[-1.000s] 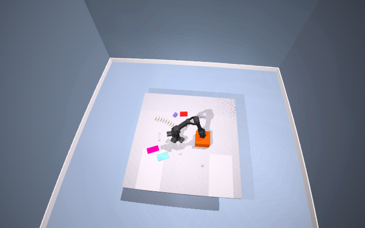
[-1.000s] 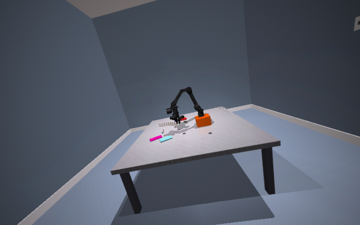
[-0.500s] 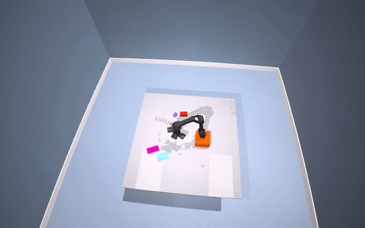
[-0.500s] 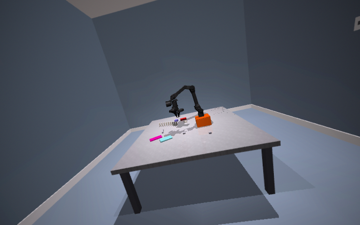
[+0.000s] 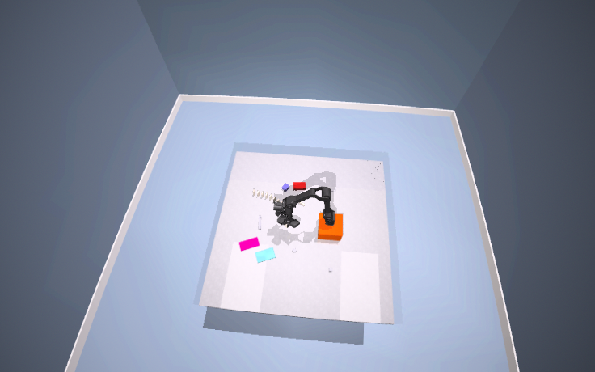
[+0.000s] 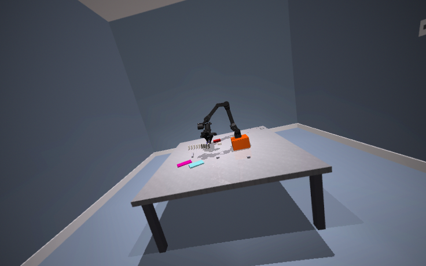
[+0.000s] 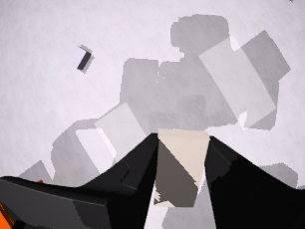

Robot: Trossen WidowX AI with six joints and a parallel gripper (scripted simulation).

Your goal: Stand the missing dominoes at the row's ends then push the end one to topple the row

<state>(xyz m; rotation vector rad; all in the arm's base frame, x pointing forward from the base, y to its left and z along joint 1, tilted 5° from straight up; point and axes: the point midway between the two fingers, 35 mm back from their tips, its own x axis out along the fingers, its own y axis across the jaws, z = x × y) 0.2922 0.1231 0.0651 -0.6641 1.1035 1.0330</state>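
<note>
A cream domino [image 7: 181, 166] is clamped in the downward-pointing end effector [image 5: 287, 224] [image 6: 209, 141] [image 7: 181, 141] of an arched arm [image 5: 306, 196] [image 6: 230, 115], above a pale tabletop [image 5: 302, 281] [image 6: 238, 172] enclosed by blue-gray walls [image 5: 306, 48] [image 6: 207, 62].

You've got no legible txt, labels, brands, nos. or signs in any view, top, ext. or wrist. You can see tiny dark specks at one corner of the tabletop [image 5: 306, 285] [image 6: 245, 172], but they're too small to tell what they are.
</note>
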